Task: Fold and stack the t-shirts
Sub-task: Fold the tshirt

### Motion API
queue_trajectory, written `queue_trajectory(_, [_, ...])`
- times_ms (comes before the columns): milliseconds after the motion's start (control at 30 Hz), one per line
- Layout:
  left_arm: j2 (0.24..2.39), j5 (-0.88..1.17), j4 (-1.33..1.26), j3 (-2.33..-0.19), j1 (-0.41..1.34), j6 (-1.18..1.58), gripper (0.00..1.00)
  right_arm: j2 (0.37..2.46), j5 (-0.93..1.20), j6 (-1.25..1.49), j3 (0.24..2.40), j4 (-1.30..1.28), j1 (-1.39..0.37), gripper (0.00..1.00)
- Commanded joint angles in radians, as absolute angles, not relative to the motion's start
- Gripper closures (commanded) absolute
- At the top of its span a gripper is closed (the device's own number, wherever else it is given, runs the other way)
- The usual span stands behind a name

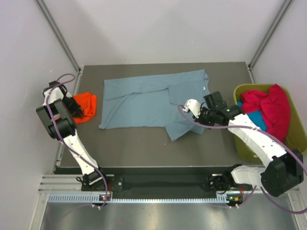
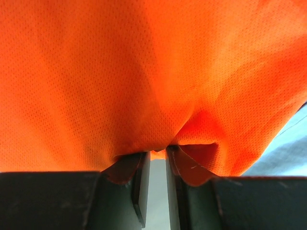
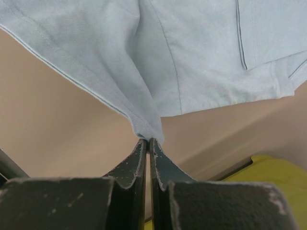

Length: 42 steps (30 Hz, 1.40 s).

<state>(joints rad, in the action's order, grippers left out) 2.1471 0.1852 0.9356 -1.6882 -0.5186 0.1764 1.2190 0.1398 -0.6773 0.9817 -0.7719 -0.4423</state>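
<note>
grey-blue shirt (image 1: 148, 103); orange shirt (image 1: 86, 106); crimson shirt (image 1: 271, 108); bin (image 1: 245, 149) perhaps olive

I'm working in a robot lab test cell: plain white panels (image 1: 163, 28) close in behind and beside the dark table (image 1: 144, 148), bare metal struts (image 1: 57, 31) rise from its far corners, and a slotted aluminium rail (image 1: 158, 197) along its near edge carries my bolted, cabled bases (image 1: 91, 181).

Bare table (image 1: 144, 148) lies open along the near edge; grey-blue t-shirt (image 1: 139, 103) covers the middle, olive bin (image 1: 298, 136) blocks the right.
</note>
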Motion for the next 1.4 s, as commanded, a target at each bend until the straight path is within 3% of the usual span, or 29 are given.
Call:
queue_trajectory(0, [2.166,0.169,0.871,-1.733,-0.528,0.163,0.76,1.227,0.146,-0.667,1.017,-0.752,-0.43,1.0])
queue_trajectory(533, [1.605,0.436,1.041,-1.483,-0.48,0.031,0.78,1.224,0.141,-0.664,1.034,-0.727,-0.403,1.0])
queue_trajectory(933, [1.709,0.474,1.08,-1.339,-0.462,0.025,0.71,1.226,0.152,-0.663,1.028,-0.71,-0.4,1.0])
queue_trajectory(1367, [1.868,0.48,1.045,-1.387,-0.44,0.037,0.66,1.187,0.156,-0.655,0.983,-0.701,-0.385,1.0])
